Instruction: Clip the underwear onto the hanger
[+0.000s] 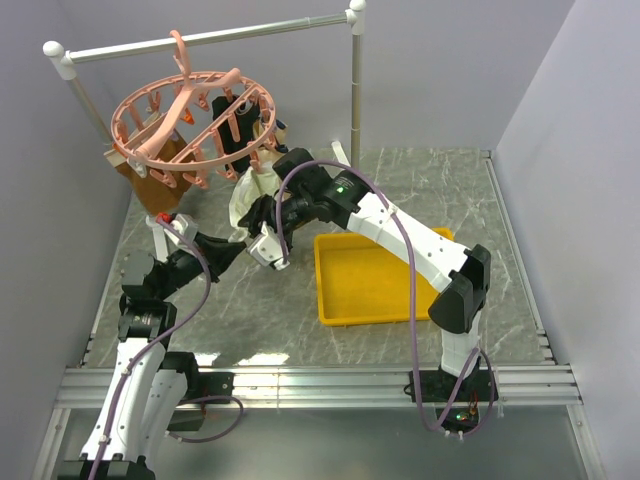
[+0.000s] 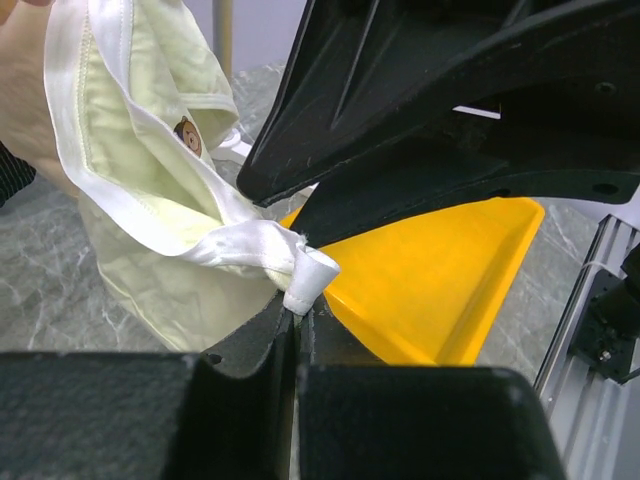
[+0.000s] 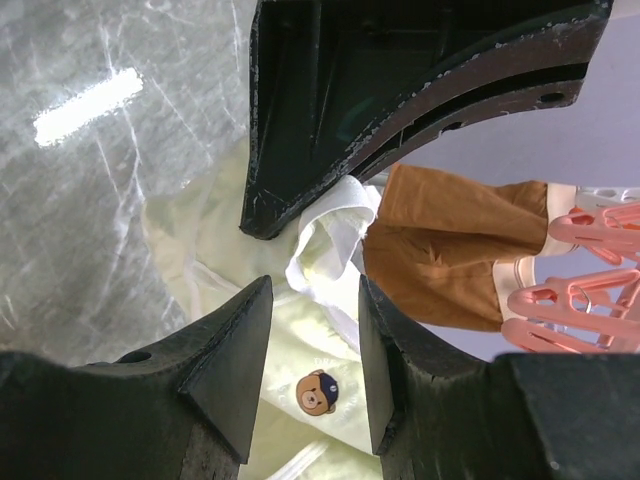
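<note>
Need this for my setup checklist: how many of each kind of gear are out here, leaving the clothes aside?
Arms: 2, the left arm and the right arm
Tray: 1, the yellow tray
Hanger: 1, the pink hanger
Rail: 1, the white rail
Total: 5

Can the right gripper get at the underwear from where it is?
Likely yes: the right gripper is open right at the underwear, a fold of waistband at its fingertips, while the left gripper holds it up.
</note>
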Action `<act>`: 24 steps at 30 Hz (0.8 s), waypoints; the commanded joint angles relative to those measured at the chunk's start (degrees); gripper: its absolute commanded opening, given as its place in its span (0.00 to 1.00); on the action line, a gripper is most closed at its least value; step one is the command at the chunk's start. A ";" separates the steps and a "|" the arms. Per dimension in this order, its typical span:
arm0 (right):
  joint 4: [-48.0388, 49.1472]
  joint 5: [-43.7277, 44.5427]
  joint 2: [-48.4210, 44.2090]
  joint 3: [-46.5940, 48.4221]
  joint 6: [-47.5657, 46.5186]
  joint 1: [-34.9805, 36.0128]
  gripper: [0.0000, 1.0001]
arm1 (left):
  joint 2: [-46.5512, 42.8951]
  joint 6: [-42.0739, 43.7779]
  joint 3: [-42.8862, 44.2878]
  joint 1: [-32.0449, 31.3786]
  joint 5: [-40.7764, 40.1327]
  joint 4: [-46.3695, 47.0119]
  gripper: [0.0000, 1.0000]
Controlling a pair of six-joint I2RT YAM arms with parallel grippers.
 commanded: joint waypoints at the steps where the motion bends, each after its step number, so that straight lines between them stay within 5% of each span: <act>1: -0.95 0.30 0.21 2.53 -2.35 0.31 0.47 | -0.32 3.03 2.28 0.21 2.02 1.13 0.06; 16: -1.13 0.21 2.94 5.78 -5.16 0.92 0.48 | 0.74 5.59 3.16 0.21 4.05 0.60 0.07; 19: -1.74 0.74 3.11 5.78 -6.04 0.92 0.42 | 0.38 5.50 3.07 0.21 3.87 0.51 0.07; 24: -2.71 1.88 3.46 6.31 -6.48 1.01 0.04 | -0.41 5.68 2.81 0.21 3.08 -0.10 0.08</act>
